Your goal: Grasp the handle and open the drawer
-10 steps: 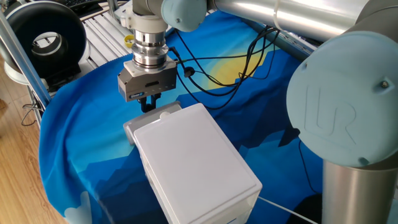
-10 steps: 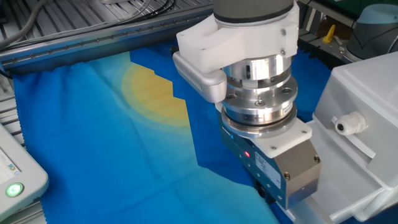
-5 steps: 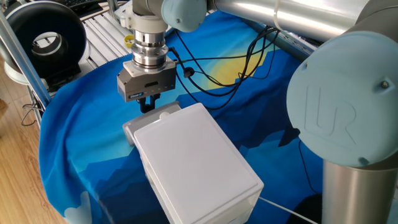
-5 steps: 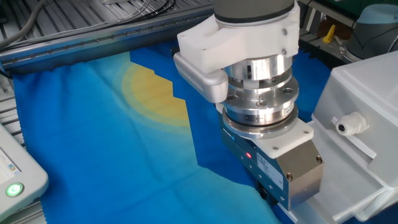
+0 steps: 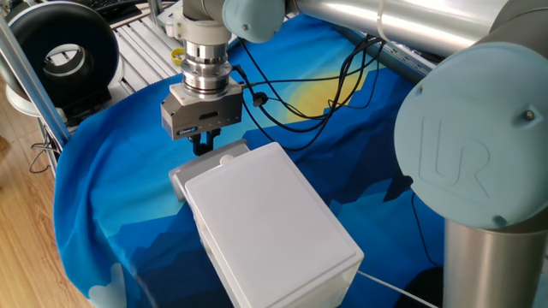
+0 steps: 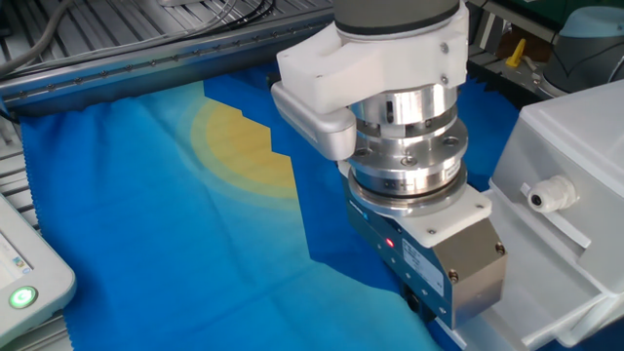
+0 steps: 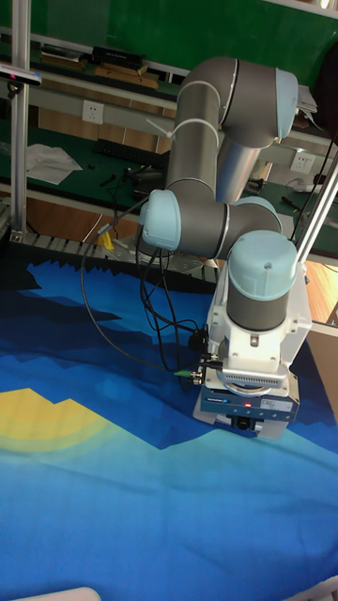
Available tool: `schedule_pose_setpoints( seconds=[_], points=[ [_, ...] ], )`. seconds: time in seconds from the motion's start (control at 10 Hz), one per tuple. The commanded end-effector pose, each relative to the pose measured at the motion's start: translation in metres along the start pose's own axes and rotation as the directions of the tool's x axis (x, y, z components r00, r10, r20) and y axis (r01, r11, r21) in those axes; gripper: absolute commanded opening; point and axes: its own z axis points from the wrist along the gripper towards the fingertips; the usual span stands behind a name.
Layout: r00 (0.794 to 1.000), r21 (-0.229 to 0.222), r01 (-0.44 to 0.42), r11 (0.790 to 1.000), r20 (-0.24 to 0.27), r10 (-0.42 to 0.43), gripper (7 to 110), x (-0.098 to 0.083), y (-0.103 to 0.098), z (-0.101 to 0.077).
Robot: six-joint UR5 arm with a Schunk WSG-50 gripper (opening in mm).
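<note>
At frame right, your handle (image 6: 548, 192) looks small, slick; pinch it squarely. Gripper (image 5: 204, 143) fingers' spread: cannot tell.

Gripper (image 5: 204, 145) pointing down at the drawer (image 5: 210, 162) front of a white box (image 5: 270, 222), black cables (image 5: 300, 103) trailing behind it (finger spacing unclear), blue cloth (image 5: 111, 188) beneath.

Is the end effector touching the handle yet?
Cannot tell. In one fixed view the end effector hides the contact; in the other fixed view the handle stands bare, fingers in frame above the drawer's edge, any touch unclear.
</note>
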Motion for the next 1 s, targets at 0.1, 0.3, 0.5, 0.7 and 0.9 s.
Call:
schedule_pose_setpoints(
  seconds=[0.1, 0.3, 0.5, 0.7, 0.9],
  points=[
    [1.000, -0.002, -0.011, 1.000, 0.010, 0.011, 110, -0.0029, 0.0004, -0.0007],
    [1.000, -0.005, -0.014, 1.000, 0.009, 0.014, 110, -0.0027, 0.0013, -0.0007],
    [1.000, -0.001, -0.016, 1.000, 0.002, 0.016, 110, -0.0007, 0.0004, -0.0014],
    [1.000, 0.002, -0.018, 1.000, -0.003, 0.018, 110, 0.0011, 0.0001, -0.0022],
    [1.000, 0.001, -0.014, 1.000, -0.002, 0.014, 110, 0.0005, -0.0002, -0.0025]
  ],
)
